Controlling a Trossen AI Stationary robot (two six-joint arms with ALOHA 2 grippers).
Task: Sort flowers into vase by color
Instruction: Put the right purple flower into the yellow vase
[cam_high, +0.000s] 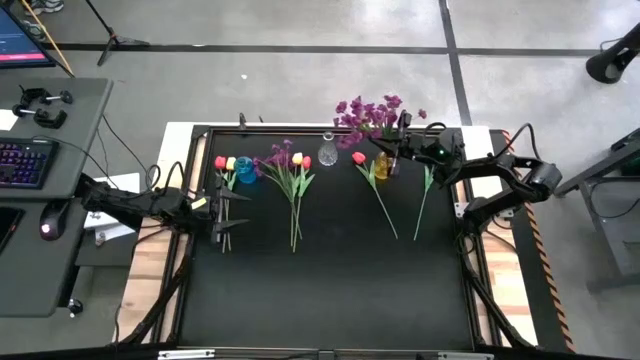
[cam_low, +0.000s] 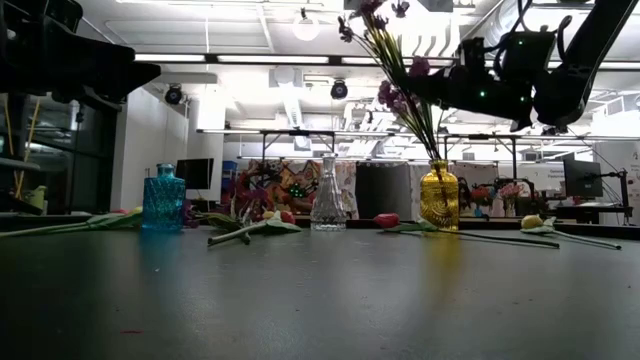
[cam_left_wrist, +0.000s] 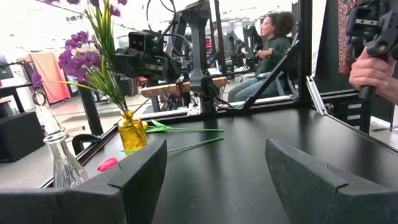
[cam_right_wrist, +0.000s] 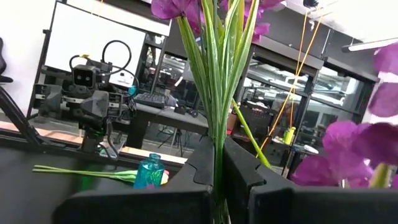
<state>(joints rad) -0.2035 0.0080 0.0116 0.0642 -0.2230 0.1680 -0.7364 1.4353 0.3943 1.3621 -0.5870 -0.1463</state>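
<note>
Clamped tight, my right gripper (cam_right_wrist: 214, 177) pinches the green stems of the purple sprigs (cam_high: 368, 113) above the yellow vase (cam_high: 381, 166).
Their stem ends sit in that vase near the table's (cam_high: 330, 300) far edge. My left gripper (cam_high: 224, 205) hangs spread wide and empty over the stems by the blue vase (cam_high: 245, 170). Red and yellow tulips (cam_high: 225, 163) lie flat there, more flowers beside the clear vase (cam_high: 328, 152).

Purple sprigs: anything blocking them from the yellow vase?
Nothing visible. The right gripper has its fingers shut on the purple sprigs, whose stems already reach down into the yellow vase. Left gripper waits open near the blue vase.
</note>
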